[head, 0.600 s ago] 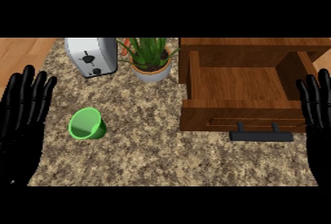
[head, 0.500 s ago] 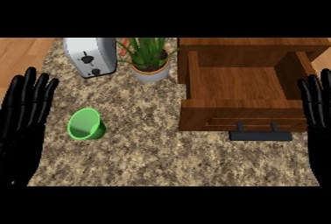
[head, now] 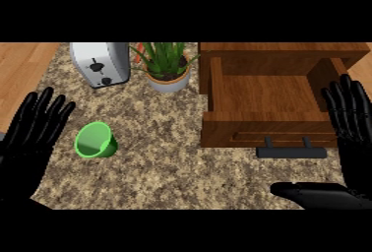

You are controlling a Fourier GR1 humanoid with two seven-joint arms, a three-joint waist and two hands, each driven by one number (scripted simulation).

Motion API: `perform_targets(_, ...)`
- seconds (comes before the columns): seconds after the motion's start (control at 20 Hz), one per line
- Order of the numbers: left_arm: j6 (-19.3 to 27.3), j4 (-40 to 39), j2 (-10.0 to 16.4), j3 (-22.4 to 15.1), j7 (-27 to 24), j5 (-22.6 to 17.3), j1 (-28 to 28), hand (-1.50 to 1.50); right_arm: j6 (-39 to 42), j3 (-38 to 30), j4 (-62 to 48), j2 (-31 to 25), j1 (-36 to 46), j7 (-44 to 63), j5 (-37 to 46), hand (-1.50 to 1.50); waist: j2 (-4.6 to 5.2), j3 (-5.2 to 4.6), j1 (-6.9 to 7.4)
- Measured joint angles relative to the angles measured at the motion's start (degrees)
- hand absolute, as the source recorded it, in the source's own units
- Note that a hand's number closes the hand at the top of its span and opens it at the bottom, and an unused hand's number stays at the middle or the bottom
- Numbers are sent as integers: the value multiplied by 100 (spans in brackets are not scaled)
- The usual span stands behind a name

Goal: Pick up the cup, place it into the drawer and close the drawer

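A speckled brown stone counter [head: 181, 172] fills the view. A green cup [head: 95, 141] lies tilted on it with its mouth showing, just beside the left hand [head: 33, 135] on its inner side. Beyond that hand stand a silver toaster [head: 100, 63] and, further inward, a potted plant [head: 169, 74]. A wooden drawer unit [head: 269, 96] sits on the counter with its drawer open, right beside the right hand [head: 352, 120]. Its black handle [head: 291, 151] is near that hand's palm.

Even, fairly bright light with no clear direction. Counter [head: 181, 172] lit flat from edge to edge, no glare. Drawer [head: 265, 93]: back and right inner walls darker than its floor. Toaster [head: 98, 59] pale, no hard glint. Cup [head: 94, 140] paler inside than on its outer wall. Left hand [head: 33, 133] and right hand [head: 352, 123] near-solid black, faint grey highlights only.
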State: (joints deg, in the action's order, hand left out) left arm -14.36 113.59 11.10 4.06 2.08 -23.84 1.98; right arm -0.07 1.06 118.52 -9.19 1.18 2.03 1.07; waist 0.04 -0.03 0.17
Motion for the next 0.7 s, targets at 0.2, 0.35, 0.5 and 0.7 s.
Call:
perform_targets(0.2, -350, -350, 35, 215, -60, -331, 184, -150, 141, -78, -278, -2, -38, -214, 6, -150, -1, 2, -3)
perform_targets(0.35, -538, -690, 55, 387, -188, -379, 243, -150, 222, -115, -252, -10, 3, -153, -24, -150, -3, 2, -9)
perform_targets(0.5, -622, -1233, 62, 543, -423, -194, 159, -150, 290, -189, -198, -27, 10, -121, -71, -150, -3, 1, -21)
perform_targets(0.7, -771, -1805, 140, 794, -861, 112, 249, -150, 329, -270, -415, -18, 140, -206, -59, -150, -1, 1, -15)
